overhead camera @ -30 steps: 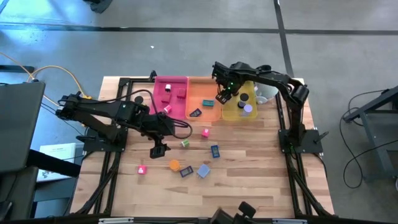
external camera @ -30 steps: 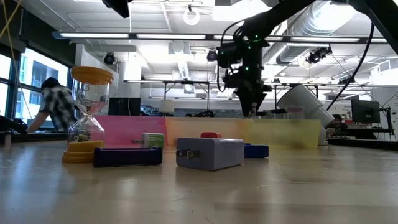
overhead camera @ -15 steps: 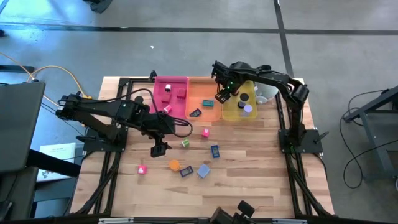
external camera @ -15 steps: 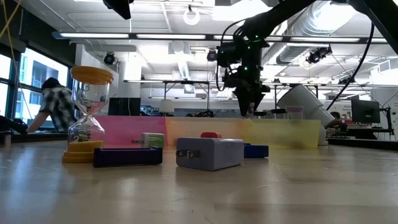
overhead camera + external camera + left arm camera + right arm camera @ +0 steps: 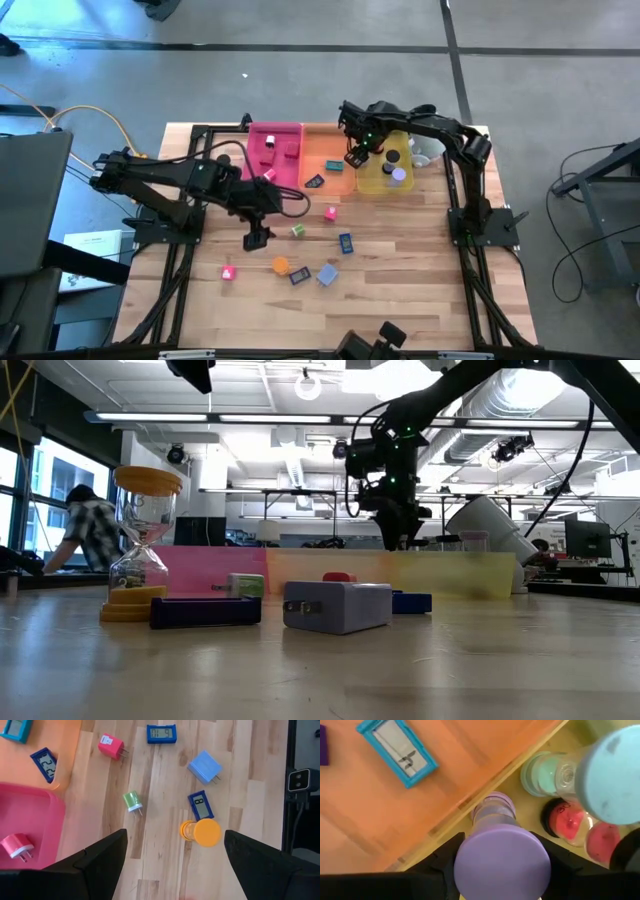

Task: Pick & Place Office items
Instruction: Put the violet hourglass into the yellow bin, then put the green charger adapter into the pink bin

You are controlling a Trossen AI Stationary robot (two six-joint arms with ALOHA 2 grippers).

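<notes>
The right pincer [image 5: 352, 158] is clamped on a purple hourglass [image 5: 501, 851], holding it above the seam between the orange tray [image 5: 380, 810] and yellow tray [image 5: 380, 183]. The left pincer [image 5: 172, 865], fingers apart, hovers over the surface [image 5: 250, 760] near an orange hourglass [image 5: 201, 831].

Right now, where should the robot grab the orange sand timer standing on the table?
Probably the orange sand timer's narrow middle, from straight above. It stands upright, its wide round ends would likely slip, and the left gripper is close.
</notes>
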